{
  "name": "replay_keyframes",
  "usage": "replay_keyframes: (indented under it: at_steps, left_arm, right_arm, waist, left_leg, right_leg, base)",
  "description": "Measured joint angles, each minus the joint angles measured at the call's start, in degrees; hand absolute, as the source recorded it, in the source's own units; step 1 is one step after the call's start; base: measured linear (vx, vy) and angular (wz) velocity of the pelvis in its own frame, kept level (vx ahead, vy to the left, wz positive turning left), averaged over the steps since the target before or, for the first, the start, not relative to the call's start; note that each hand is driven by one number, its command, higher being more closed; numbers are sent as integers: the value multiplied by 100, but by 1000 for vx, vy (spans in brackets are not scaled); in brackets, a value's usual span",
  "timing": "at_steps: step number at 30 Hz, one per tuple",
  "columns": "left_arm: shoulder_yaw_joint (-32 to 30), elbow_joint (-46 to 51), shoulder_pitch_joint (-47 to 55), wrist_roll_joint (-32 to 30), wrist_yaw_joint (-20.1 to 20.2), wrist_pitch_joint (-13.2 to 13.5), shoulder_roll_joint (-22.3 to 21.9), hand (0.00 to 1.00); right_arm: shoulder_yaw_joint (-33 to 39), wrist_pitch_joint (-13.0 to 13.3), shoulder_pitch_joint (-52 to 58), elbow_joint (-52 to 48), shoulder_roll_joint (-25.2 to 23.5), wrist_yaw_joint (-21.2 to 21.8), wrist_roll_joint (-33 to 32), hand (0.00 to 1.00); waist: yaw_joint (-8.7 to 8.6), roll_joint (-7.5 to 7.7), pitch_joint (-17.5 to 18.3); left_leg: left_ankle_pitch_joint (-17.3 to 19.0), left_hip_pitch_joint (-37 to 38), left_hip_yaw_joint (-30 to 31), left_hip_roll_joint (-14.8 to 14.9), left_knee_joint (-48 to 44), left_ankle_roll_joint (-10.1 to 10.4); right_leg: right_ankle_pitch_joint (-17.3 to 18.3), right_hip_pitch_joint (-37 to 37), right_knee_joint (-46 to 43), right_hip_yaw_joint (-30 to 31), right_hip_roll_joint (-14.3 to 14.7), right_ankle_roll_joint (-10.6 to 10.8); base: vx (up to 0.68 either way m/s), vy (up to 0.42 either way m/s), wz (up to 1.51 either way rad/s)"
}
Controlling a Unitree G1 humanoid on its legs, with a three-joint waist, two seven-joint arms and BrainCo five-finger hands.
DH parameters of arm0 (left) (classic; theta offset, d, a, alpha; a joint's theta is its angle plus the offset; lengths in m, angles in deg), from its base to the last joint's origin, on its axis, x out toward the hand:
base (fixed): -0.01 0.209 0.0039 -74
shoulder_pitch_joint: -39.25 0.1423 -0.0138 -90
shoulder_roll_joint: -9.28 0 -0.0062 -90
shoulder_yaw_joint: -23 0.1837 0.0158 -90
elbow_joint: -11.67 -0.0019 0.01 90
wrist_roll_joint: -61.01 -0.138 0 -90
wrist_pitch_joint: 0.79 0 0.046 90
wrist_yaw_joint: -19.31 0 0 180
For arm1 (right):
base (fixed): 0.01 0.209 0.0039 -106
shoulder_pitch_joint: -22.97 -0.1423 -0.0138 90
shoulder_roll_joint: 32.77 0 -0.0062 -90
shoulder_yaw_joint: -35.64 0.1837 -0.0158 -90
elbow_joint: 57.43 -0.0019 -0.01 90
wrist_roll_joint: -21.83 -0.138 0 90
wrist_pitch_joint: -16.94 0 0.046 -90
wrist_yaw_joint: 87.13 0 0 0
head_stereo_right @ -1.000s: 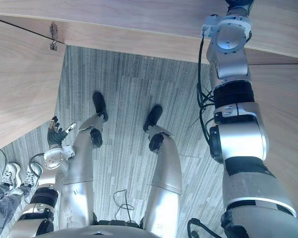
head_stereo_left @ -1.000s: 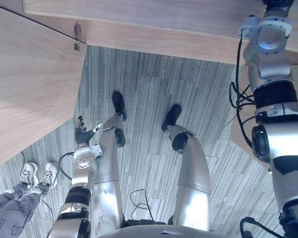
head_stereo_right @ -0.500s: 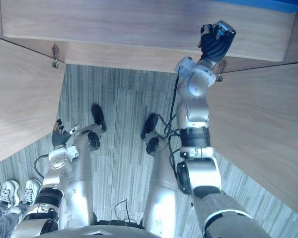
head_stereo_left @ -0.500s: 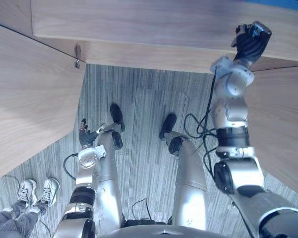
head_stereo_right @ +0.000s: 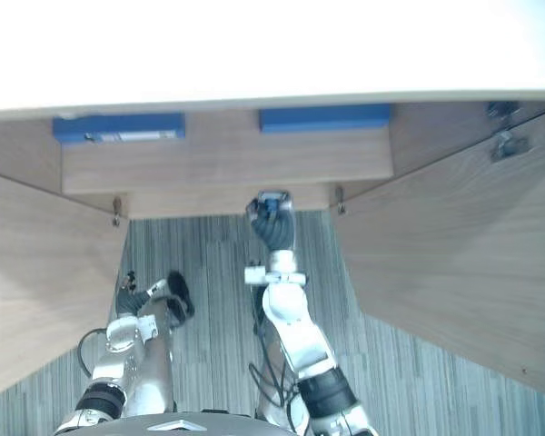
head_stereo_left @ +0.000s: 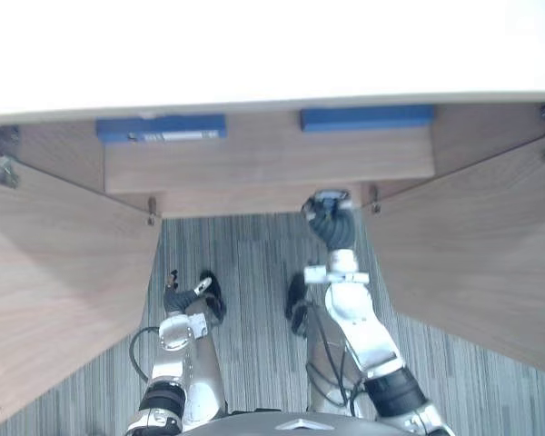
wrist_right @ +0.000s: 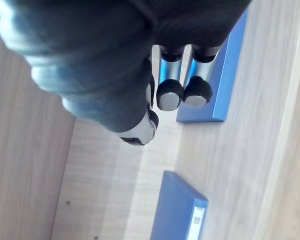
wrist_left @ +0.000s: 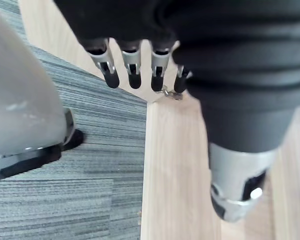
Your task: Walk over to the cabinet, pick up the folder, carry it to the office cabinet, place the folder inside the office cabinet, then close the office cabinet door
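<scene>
Two blue folders lie flat on a shelf inside the open wooden cabinet (head_stereo_left: pixel 272 163), one at the left (head_stereo_left: pixel 161 127) and one at the right (head_stereo_left: pixel 366 117). My right hand (head_stereo_left: pixel 331 222) is raised in front of the shelf's lower edge, below and left of the right folder, holding nothing. The right wrist view has its curled fingers (wrist_right: pixel 170 92) pointing into the cabinet, with one folder (wrist_right: pixel 217 75) just past the tips and the other (wrist_right: pixel 175 210) further off. My left hand (head_stereo_left: pixel 175 297) hangs low with straight fingers (wrist_left: pixel 110 75), open and empty.
The cabinet's two doors stand wide open, the left door (head_stereo_left: pixel 54 272) and the right door (head_stereo_left: pixel 481 263) flanking me. A white top (head_stereo_left: pixel 272 45) runs above the shelf. Grey striped carpet (head_stereo_left: pixel 254 272) lies below. A door hinge (wrist_left: pixel 170 92) shows by the left hand.
The camera has tilted up, so the cabinet's inside and both folders now show. My right hand has come from the upper right to the middle, before the shelf edge. The left hand stays low.
</scene>
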State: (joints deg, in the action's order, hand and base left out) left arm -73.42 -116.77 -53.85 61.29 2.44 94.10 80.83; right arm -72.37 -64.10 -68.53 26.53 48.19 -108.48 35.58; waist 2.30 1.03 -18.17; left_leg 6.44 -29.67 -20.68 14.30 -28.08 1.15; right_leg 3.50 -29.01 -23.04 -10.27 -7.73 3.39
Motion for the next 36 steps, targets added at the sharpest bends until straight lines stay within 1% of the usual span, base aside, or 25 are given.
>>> replay_keyframes:
  at_steps: [2,3,5,6,8,10,11,13,15,16,17,18,19,21,22,25,29,31,33,36]
  left_arm:
    - [169,-541,57,-182,68,-3,164,0]
    - [205,-649,58,-198,89,-9,201,0]
    - [281,-850,57,-288,111,-8,346,0]
    - [290,-870,63,-289,112,-8,380,0]
    - [313,-1042,88,-348,168,-5,519,0]
    - [322,-1076,204,-435,254,-5,572,0]
    - [322,-1097,253,-454,271,-4,584,0]
    - [324,-1322,396,-519,335,-4,598,0]
    - [326,-1478,494,-581,385,-12,586,0]
    - [326,-1531,569,-618,455,-28,583,0]
    - [325,-1550,613,-619,476,-30,584,0]
    - [313,-1649,653,-648,491,-34,606,0]
    - [313,-1695,667,-689,494,-55,615,0]
    - [316,-1739,723,-724,507,-59,611,0]
    - [325,-1818,720,-736,521,-77,607,0]
    - [326,-1892,720,-745,545,-117,601,0]
    - [418,-1897,722,-839,610,-136,600,0]
    - [425,-1898,721,-840,619,-137,597,0]
    - [425,-1898,718,-842,638,-138,600,0]
    - [426,-1909,726,-848,661,-142,600,0]
  right_arm:
    - [27,0,136,1028,36,294,264,100]
    - [44,-7,135,1345,46,362,268,100]
    - [215,-96,100,2536,43,545,471,100]
    - [282,-120,102,2746,43,598,471,100]
    - [433,-194,118,3475,37,638,488,100]
    - [547,-238,140,3958,28,649,654,100]
    - [574,-261,144,4105,24,654,688,0]
    - [778,-312,168,4670,-43,708,687,0]
    - [954,-362,168,5005,-110,717,685,0]
    - [1047,-432,192,5124,-160,719,684,0]
    - [1104,-439,203,5204,-183,719,684,0]
    - [1180,-471,278,5251,-204,724,681,0]
    - [1210,-530,373,5263,-208,723,677,0]
    - [1269,-547,451,5369,-210,722,662,0]
    - [1337,-574,493,5466,-215,723,626,0]
    - [1487,-651,556,5555,-258,727,561,0]
    - [1729,-672,529,5652,-312,709,343,0]
    - [1876,-671,529,5646,-313,711,342,0]
    - [2001,-673,525,5558,-300,710,309,0]
    - [2326,-673,638,4883,-301,695,143,0]
  waist:
    - [-96,47,329]
    - [-116,50,398]
    - [-145,47,450]
    - [-144,48,451]
    - [-160,55,513]
    - [-171,64,607]
    - [-180,74,656]
    - [-181,119,882]
    - [-175,181,1006]
    - [-171,219,1088]
    - [-169,240,1117]
    - [-158,259,1171]
    - [-156,257,1236]
    - [-160,239,1350]
    - [-187,236,1368]
    - [-239,228,1388]
    - [-239,194,1448]
    - [-256,178,1449]
    - [-255,163,1454]
    - [-354,143,1458]
  left_leg:
    - [-148,497,-68,-247,562,49]
    - [-207,583,-58,-307,689,48]
    - [-424,1021,-23,-493,1205,77]
    - [-460,1107,9,-535,1305,86]
    - [-548,1398,30,-633,1566,88]
    - [-570,1631,36,-701,1726,95]
    - [-580,1699,36,-723,1773,96]
    - [-621,1959,31,-795,1987,98]
    - [-688,2177,40,-873,2200,115]
    - [-724,2334,48,-935,2401,152]
    - [-757,2432,76,-978,2526,156]
    - [-823,2609,215,-1077,2761,165]
    - [-893,2762,334,-1152,2981,163]
    - [-978,2907,348,-1208,3251,118]
    - [-994,2963,358,-1237,3296,134]
    - [-977,3086,354,-1271,3299,130]
    - [-955,3091,316,-1299,3299,110]
    - [-927,3157,250,-1302,3299,113]
    - [-890,3259,96,-1296,3298,120]
    - [-796,3392,-175,-1285,3297,158]
  right_leg:
    - [-143,444,512,45,-8,68]
    - [-199,536,655,49,-8,88]
    - [-459,1021,1209,44,3,118]
    - [-514,1118,1326,44,5,126]
    - [-683,1447,1690,66,11,144]
    - [-762,1696,1909,94,8,156]
    - [-784,1766,1972,112,4,164]
    - [-829,1972,2154,186,-5,175]
    - [-830,2106,2272,222,-22,149]
    - [-819,2168,2335,287,-31,168]
    - [-806,2203,2353,337,-31,187]
    - [-805,2268,2379,394,-34,189]
    - [-802,2320,2407,449,-33,193]
    - [-799,2343,2435,497,-28,197]
    - [-795,2420,2461,501,-38,203]
    - [-786,2531,2489,531,-62,224]
    - [-826,2555,2511,652,-67,281]
    - [-884,2603,2556,718,-60,263]
    - [-895,2614,2564,893,-31,263]
    - [-914,2581,2568,1170,15,245]
  base:
    - [158,7,-3]
    - [166,-8,7]
    - [133,8,3]
    - [91,28,-4]
    - [71,38,-7]
    - [34,35,-7]
    - [19,37,-10]
    - [6,28,-10]
    - [-30,20,-11]
    - [-45,27,-16]
    - [-34,25,-23]
    - [-31,37,-23]
    - [-17,32,-22]
    - [-1,32,-12]
    - [9,36,-5]
    - [0,0,0]
    - [24,5,-4]
    - [25,1,-21]
    - [8,2,-43]
    - [-6,-2,-44]
